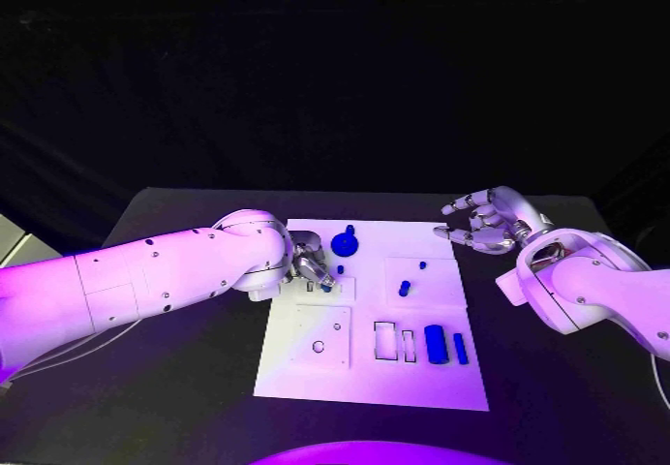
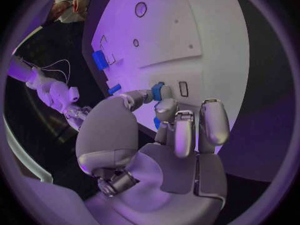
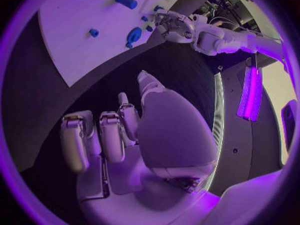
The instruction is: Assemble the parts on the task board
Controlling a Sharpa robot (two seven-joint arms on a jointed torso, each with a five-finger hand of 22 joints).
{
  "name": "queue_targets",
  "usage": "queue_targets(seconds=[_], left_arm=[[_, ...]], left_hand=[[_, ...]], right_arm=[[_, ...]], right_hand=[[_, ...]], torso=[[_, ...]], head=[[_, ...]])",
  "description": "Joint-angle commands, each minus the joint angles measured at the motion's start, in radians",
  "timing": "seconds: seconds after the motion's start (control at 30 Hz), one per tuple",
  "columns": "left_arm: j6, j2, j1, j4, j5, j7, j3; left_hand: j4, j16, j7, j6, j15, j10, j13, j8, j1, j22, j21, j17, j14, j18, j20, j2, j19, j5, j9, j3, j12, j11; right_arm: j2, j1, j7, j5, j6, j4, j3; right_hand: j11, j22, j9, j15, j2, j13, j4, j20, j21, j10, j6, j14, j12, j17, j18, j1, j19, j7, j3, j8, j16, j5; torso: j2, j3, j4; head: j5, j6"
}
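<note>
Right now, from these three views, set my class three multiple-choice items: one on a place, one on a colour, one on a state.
1. Where is the left silver robot hand?
A. over the white rectangular task board
B. off the table
C. over bare black tabletop

2. What colour are the small loose parts?
A. red
B. blue
C. green

3. What does the right silver robot hand hold?
A. a cylinder
B. the board
C. nothing

Key: 1 A, it pinches a small blue piece above the board; 2 B, every part looks blue; 3 C, its fingers are apart and empty.
</note>
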Motion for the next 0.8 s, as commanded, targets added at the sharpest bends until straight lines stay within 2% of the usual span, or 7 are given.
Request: queue_targets(seconds=[0.03,0.37,0.67,0.8], left_arm=[[0.04,0.006,-0.011,0.005,0.004,0.005,-0.007],[0.035,0.003,-0.011,0.001,-0.002,0.006,-0.007],[0.031,0.002,-0.011,-0.003,-0.004,0.006,-0.007],[0.033,0.002,-0.011,-0.002,-0.004,0.007,-0.007]], left_hand=[[-0.157,0.007,-0.013,0.023,-0.008,0.014,0.01,0.001,-0.003,0.004,0.006,0.247,0.102,-0.021,-0.004,0.013,0.008,-0.006,-0.001,0.142,0.007,-0.003],[-0.143,0.008,-0.017,0.034,-0.01,0.022,0.019,-0.005,-0.015,0.007,0.006,0.248,0.103,-0.022,-0.007,0.014,0.011,-0.013,-0.006,0.098,0.008,-0.006],[-0.14,0.009,-0.018,0.036,-0.01,0.024,0.023,-0.006,-0.016,0.008,0.007,0.252,0.104,-0.022,-0.007,0.016,0.011,-0.013,-0.007,0.092,0.009,-0.007],[-0.125,0.011,-0.021,0.044,-0.012,0.028,0.029,-0.01,-0.028,0.014,0.008,0.256,0.105,-0.023,-0.009,0.015,0.015,-0.015,-0.011,0.063,0.01,-0.009]], right_arm=[[-0.001,-0.001,0.009,-0.003,0.006,0.003,0.0],[-0.004,0.0,0.009,-0.003,0.004,0.005,0.0],[-0.005,0.0,0.009,-0.003,0.003,0.005,0.0],[-0.005,0.0,0.009,-0.003,0.002,0.005,0.0]], right_hand=[[-0.003,0.257,-0.002,-0.007,0.001,0.056,-0.001,-0.01,-0.006,0.002,-0.009,0.09,0.0,0.195,-0.011,-0.006,0.097,-0.001,0.006,0.007,-0.006,0.002],[-0.003,0.257,-0.002,-0.007,0.001,0.057,-0.001,-0.01,-0.006,0.002,-0.009,0.09,0.001,0.196,-0.011,-0.007,0.098,-0.001,0.006,0.007,-0.005,0.004],[-0.003,0.257,-0.003,-0.007,0.001,0.055,-0.001,-0.01,-0.007,0.001,-0.01,0.09,-0.001,0.195,-0.01,-0.009,0.097,-0.001,0.006,0.008,-0.006,0.005],[-0.003,0.257,-0.003,-0.007,0.001,0.055,-0.001,-0.01,-0.007,0.001,-0.01,0.09,-0.001,0.195,-0.01,-0.009,0.097,-0.001,0.006,0.008,-0.006,0.005]], torso=[[0.0,0.0005,0.0003],[0.0,0.0011,0.0001],[0.0,0.0005,-0.0003],[0.0,0.0003,-0.0001]], head=[[-0.001,0.0],[0.001,0.001],[0.001,0.0],[0.0,0.0]])
